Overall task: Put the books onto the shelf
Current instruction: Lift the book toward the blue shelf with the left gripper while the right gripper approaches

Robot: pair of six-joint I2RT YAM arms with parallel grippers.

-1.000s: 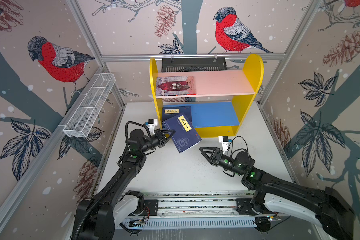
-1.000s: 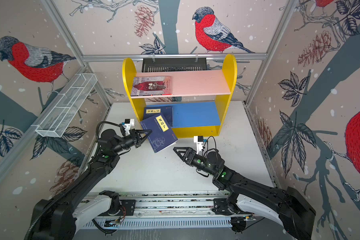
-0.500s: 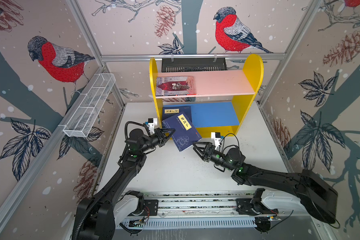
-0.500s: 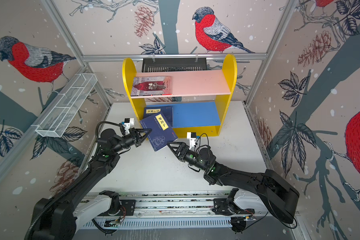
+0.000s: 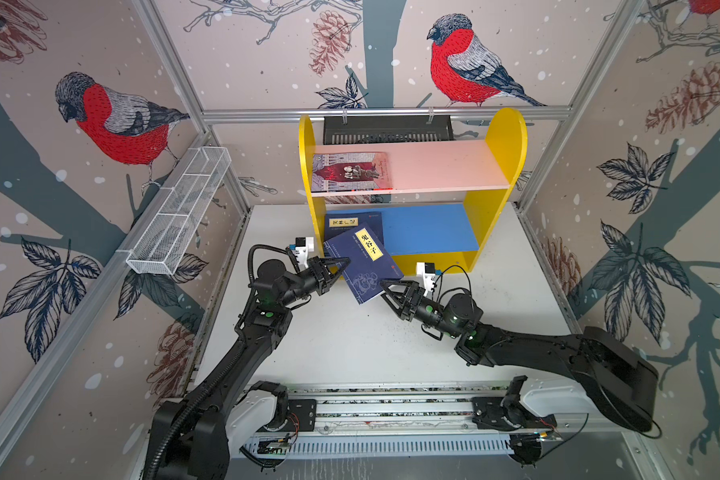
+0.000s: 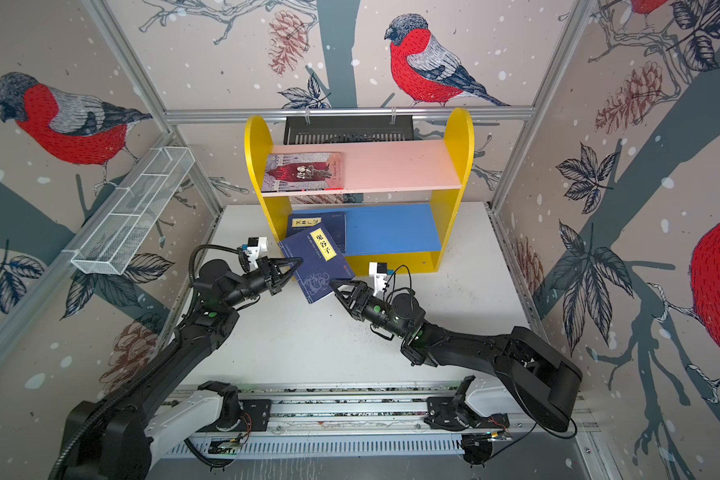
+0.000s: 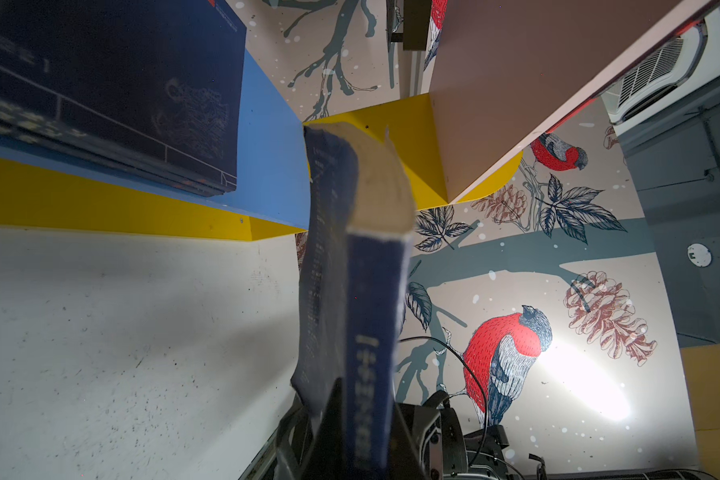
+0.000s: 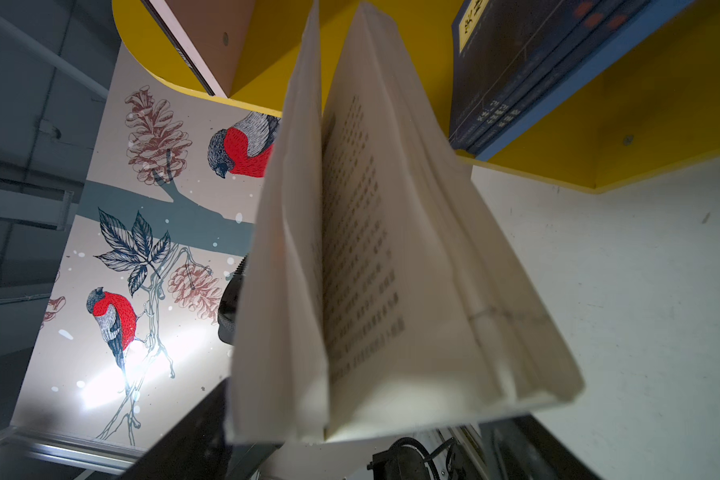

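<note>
The yellow-sided shelf (image 5: 506,137) stands at the back of the table, with a pink upper board and a blue lower board. A grey-lilac book (image 5: 352,172) lies on the pink board, and navy books (image 5: 352,222) lie stacked on the blue board's left end. My left gripper (image 5: 341,266) is shut on the spine edge of another navy book (image 5: 362,262), held tilted in front of the shelf. In the left wrist view that book (image 7: 358,270) rises from the jaws. My right gripper (image 5: 385,286) is open at the book's near right corner. Its fanned pages (image 8: 383,270) sit between the jaws.
A white wire basket (image 5: 179,216) hangs on the left wall. A black slotted tray (image 5: 387,129) hangs behind the shelf. The white table (image 5: 350,345) runs from the shelf to the arms' rail (image 5: 391,409) at the front edge.
My right gripper has moved left and toward the shelf until its open jaws reach the held book's corner. The left gripper and the book have barely shifted.
</note>
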